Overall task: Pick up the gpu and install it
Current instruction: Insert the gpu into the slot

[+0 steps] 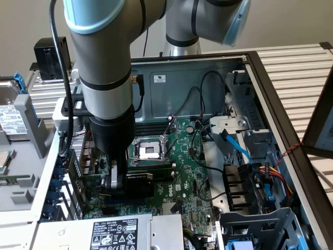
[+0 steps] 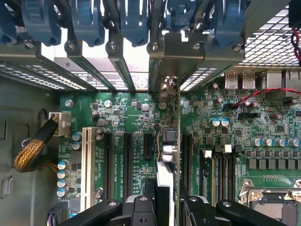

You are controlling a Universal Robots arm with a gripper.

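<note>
Wrist view first: nearest the lens, the two black fingers [image 2: 141,209] of the pincer [image 2: 165,207] are closed partway on the gpu [image 2: 170,150], which I see edge-on, standing upright between them. Its thin green board runs away from the camera over the motherboard [image 2: 263,155], and its silver end bracket [image 2: 169,63] reaches the row of slot covers at the back wall of the case. The card stands over the expansion slots, between a short black slot [image 2: 147,145] on one side and a long black slot [image 2: 187,155] on the other; whether its edge is seated in a slot I cannot tell. Further along that row sits a white slot [image 2: 86,165], and beyond it a braided yellow cable [image 2: 33,148] ends in a white plug. Blue retaining clips [image 2: 89,23] line the far rim above the slot covers. The processor socket [image 2: 275,200] shows at one corner.

From the exterior view, the arm [image 1: 104,67] comes straight down into the open computer case [image 1: 208,73], its pincer [image 1: 118,179] low over the motherboard [image 1: 187,172] with the gpu [image 1: 136,179] held beneath it, just in front of the open processor socket [image 1: 151,151]. A power supply [image 1: 114,232] with a black label lies nearest me, and blue data cables [image 1: 239,151] cross the drive bays on the exterior view's right. A hard drive [image 1: 13,120] rests outside the case on the exterior view's left.
</note>
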